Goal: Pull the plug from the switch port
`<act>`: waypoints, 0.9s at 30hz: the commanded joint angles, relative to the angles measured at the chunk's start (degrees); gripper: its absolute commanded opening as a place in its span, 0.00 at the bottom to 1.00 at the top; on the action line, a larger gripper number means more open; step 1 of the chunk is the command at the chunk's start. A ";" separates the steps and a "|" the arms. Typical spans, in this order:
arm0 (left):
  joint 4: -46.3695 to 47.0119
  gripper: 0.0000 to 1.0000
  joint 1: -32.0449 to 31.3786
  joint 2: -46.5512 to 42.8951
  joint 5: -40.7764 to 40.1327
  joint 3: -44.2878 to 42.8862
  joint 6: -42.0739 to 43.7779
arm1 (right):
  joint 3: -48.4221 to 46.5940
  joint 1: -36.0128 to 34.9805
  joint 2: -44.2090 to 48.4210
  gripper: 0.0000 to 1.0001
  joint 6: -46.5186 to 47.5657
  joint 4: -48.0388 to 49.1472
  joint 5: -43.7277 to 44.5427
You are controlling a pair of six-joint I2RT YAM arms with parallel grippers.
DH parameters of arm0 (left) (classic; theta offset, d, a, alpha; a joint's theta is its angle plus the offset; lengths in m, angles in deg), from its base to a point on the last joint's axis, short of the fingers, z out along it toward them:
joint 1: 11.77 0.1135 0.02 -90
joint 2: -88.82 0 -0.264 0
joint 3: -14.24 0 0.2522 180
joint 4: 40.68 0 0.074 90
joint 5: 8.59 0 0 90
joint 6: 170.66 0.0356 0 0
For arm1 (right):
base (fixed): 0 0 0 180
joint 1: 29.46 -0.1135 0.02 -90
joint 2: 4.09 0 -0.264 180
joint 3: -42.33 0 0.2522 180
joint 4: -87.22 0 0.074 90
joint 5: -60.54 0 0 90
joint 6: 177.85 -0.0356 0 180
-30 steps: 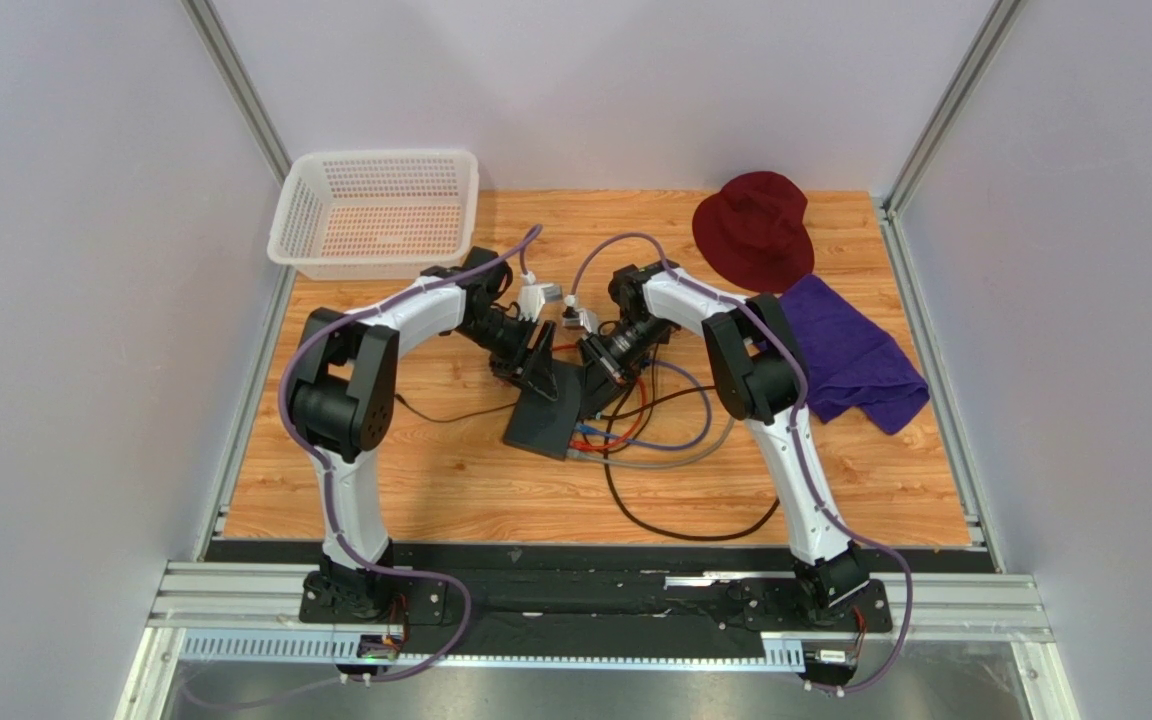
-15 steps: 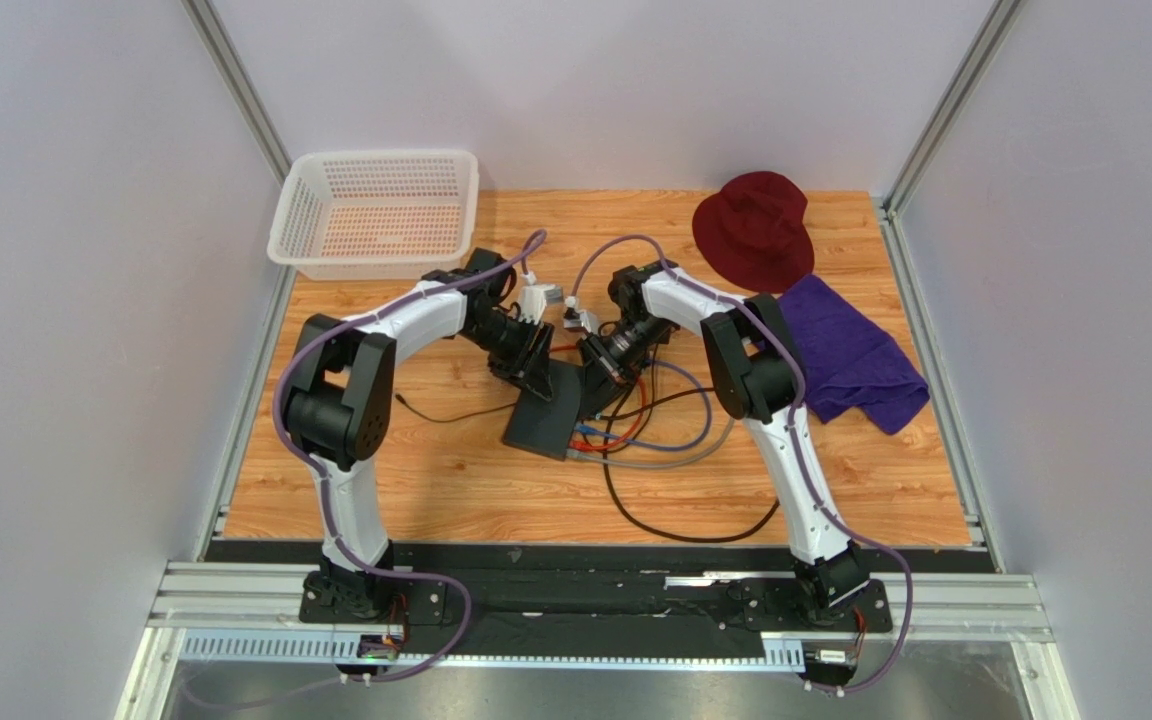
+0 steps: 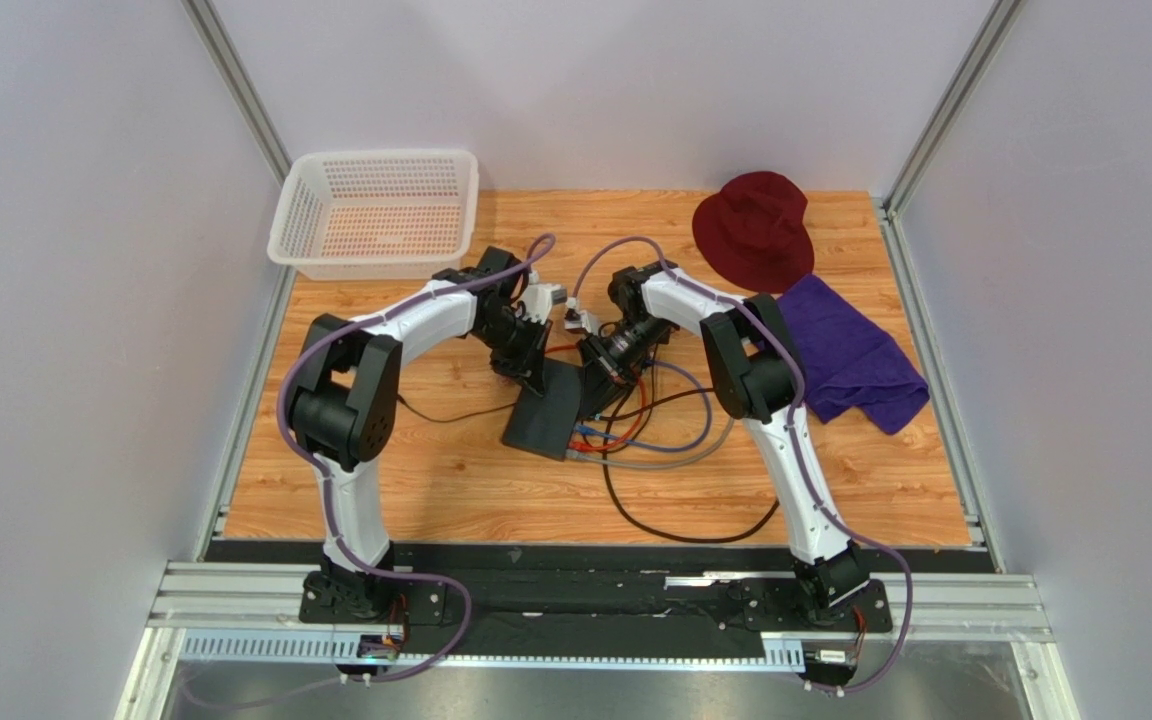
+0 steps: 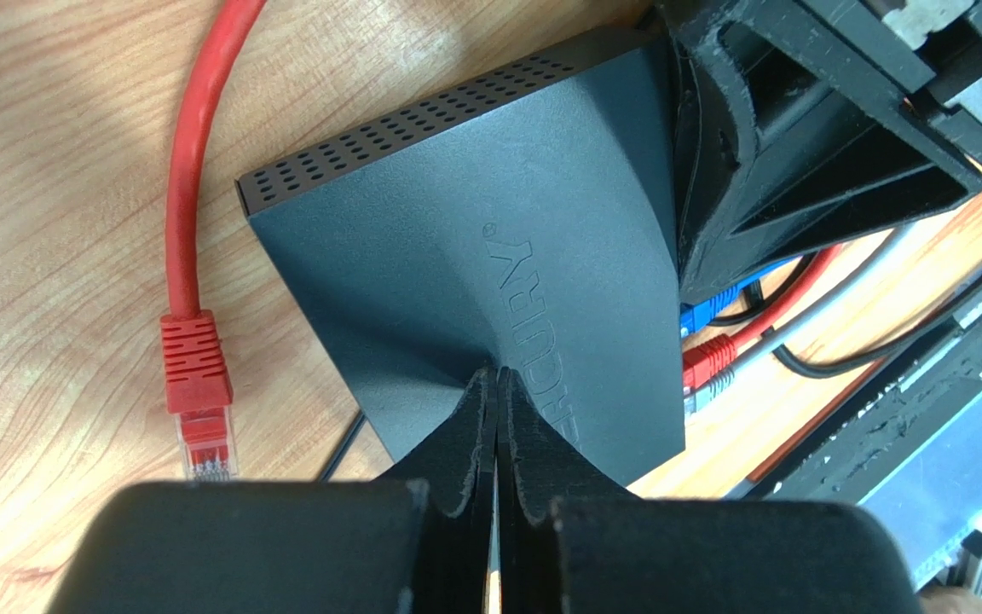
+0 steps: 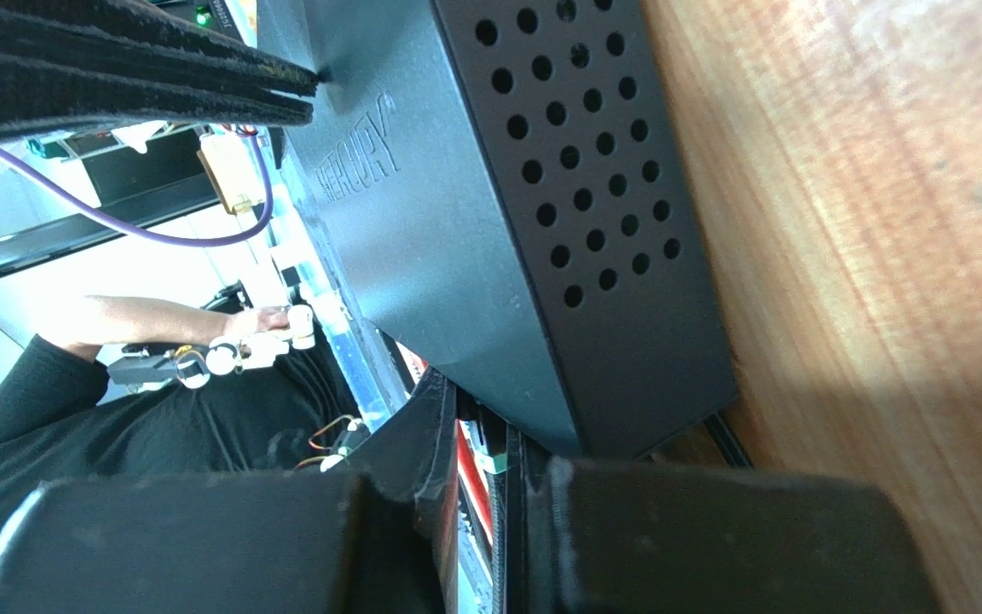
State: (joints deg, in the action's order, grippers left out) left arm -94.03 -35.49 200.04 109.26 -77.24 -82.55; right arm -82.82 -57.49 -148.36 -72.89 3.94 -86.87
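The switch is a flat dark grey box lying mid-table, seen close up in the left wrist view and side-on in the right wrist view. My left gripper is shut and empty, its tips resting on the box's top face. A red plug lies loose on the wood to the left of the box. My right gripper sits at the port edge, shut on a plug with red and black cable between its fingers. A blue plug and a red plug sit in that edge. The ports themselves are hidden.
Loops of red, blue, grey and black cable spread to the right of the switch. A white basket stands at the back left. A maroon hat and a purple cloth lie at the back right.
My left gripper's fingers have closed from open to shut, and the gripper has shifted slightly toward the back over the switch. The right arm has hardly moved.
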 commanded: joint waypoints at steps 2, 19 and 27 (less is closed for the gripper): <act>-0.31 0.00 -2.02 4.27 -10.19 1.51 0.40 | 2.85 -1.85 -6.90 0.00 -0.20 4.22 19.17; -1.98 0.00 -2.29 7.26 -14.41 -1.48 1.80 | 3.99 2.28 -7.43 0.00 4.37 0.96 5.03; -3.03 0.00 -2.38 8.05 -15.55 -2.18 3.38 | 6.54 2.46 -6.29 0.00 3.06 2.10 5.37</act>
State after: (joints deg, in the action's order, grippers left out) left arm -96.15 -38.01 202.47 105.18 -81.63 -83.12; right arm -80.88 -55.56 -149.45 -70.33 4.14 -92.99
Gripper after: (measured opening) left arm 0.008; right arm 0.093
